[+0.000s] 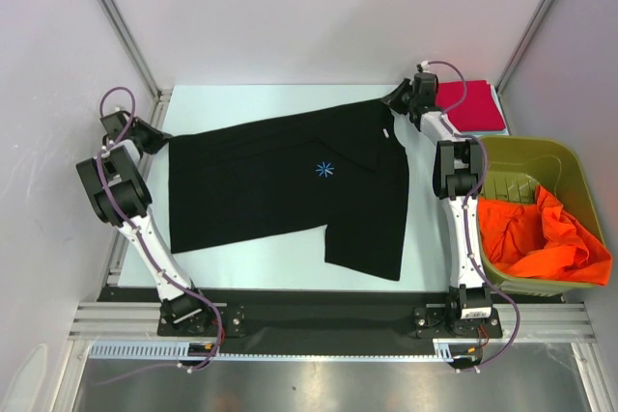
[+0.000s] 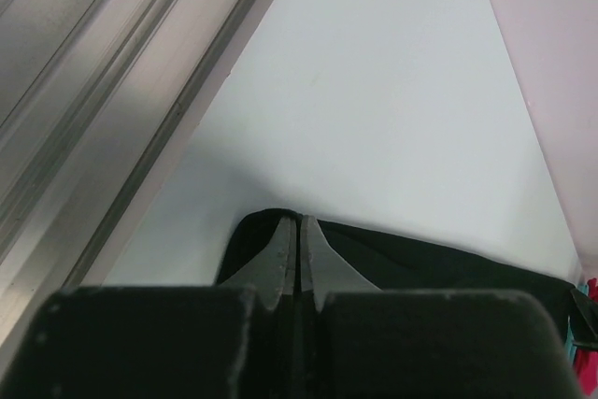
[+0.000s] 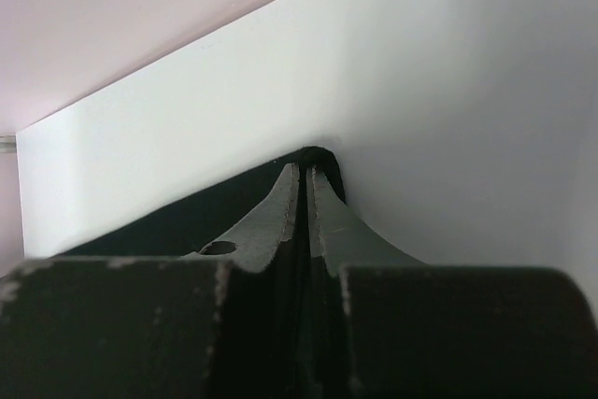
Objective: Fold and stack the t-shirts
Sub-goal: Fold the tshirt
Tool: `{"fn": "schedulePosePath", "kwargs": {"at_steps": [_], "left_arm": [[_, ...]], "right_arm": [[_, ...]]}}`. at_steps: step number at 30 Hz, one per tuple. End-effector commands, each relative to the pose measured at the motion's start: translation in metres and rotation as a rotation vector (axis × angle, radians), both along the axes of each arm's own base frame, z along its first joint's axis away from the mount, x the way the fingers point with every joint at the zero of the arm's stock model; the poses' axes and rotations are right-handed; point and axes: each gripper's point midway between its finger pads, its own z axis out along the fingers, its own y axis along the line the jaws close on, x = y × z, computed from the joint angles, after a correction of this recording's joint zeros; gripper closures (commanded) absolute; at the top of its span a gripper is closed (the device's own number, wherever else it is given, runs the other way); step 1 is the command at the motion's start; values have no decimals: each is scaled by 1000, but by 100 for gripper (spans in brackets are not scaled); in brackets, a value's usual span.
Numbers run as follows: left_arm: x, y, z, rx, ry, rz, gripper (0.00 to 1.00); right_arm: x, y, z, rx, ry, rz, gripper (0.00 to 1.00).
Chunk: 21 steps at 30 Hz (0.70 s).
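Free table [image 1: 290, 98] beyond black t-shirt [image 1: 280, 180], bin [image 1: 533, 163] right

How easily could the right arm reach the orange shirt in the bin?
Probably not right away. Its end effector is shut on a corner of the black shirt and must let go first. Otherwise the way looks free: the orange shirt lies uncovered in the open bin beside that arm.

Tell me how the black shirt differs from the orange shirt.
The black shirt lies flat on the table; the orange shirt is crumpled in the green bin. The black shirt has a blue star mark; the orange shirt looks plain. The left gripper and right gripper pinch the black shirt; neither holds the orange shirt. Only the black shirt is folded in half.
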Motion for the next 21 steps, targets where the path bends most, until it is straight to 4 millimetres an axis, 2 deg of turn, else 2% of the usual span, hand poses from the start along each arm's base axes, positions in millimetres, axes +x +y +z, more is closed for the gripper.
{"fn": "schedulePosePath", "kwargs": {"at_steps": [1, 11, 17, 19, 21], "left_arm": [[7, 31, 13, 25, -33, 95, 100], [1, 47, -2, -8, 10, 132, 100], [-2, 54, -9, -5, 75, 160, 99], [-9, 55, -19, -17, 138, 170, 100], [-4, 57, -15, -3, 138, 156, 89]], "right_arm": [[18, -27, 53, -39, -130, -69, 100], [26, -42, 62, -60, -165, -130, 100], [28, -45, 52, -64, -141, -176, 100], [30, -47, 49, -61, -125, -197, 100], [30, -45, 48, -41, -120, -184, 100]]}}
